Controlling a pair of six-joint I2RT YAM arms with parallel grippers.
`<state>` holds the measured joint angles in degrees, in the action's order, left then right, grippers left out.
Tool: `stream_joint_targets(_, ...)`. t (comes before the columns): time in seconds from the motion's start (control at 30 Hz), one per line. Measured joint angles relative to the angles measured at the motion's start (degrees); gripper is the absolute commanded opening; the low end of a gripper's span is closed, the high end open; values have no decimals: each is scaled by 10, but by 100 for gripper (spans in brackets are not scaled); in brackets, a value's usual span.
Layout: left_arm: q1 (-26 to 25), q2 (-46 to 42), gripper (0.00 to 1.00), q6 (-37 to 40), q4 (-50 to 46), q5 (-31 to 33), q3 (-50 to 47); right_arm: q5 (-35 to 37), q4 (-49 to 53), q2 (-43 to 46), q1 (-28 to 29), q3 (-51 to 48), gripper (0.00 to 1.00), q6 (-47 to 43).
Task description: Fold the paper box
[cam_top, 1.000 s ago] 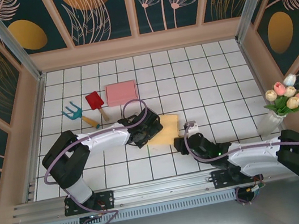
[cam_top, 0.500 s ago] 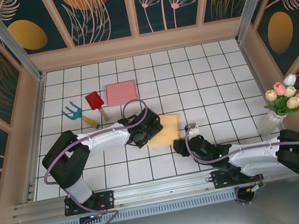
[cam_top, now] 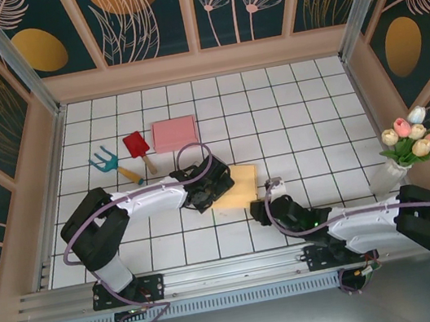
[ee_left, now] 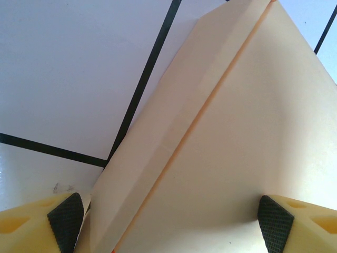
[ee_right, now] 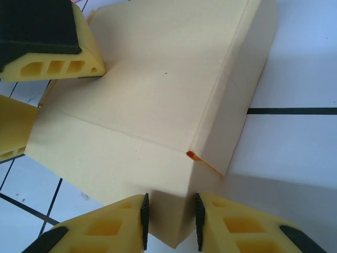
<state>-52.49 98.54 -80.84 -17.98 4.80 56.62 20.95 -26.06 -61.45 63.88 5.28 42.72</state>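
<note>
The left gripper [ee_left: 169, 224] has its fingers spread wide with the paper box [ee_left: 237, 132] lying flat between them. Whether either pad touches it is cut off at the frame's lower edge. The right gripper [ee_right: 171, 224] pinches the box's near flap between its fingers, whose tips are partly cropped.

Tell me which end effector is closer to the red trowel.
Left. The left end effector is over the paper box, diagonally near the red trowel; the right end effector pinches the box's opposite edge, further from the trowel.
</note>
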Motion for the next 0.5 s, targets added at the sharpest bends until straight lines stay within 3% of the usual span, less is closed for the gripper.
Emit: stream_joint_targets(0.5, 0, 0, 87, 2, 0, 1, 0, 11, -65, -67, 0, -5, 28, -35)
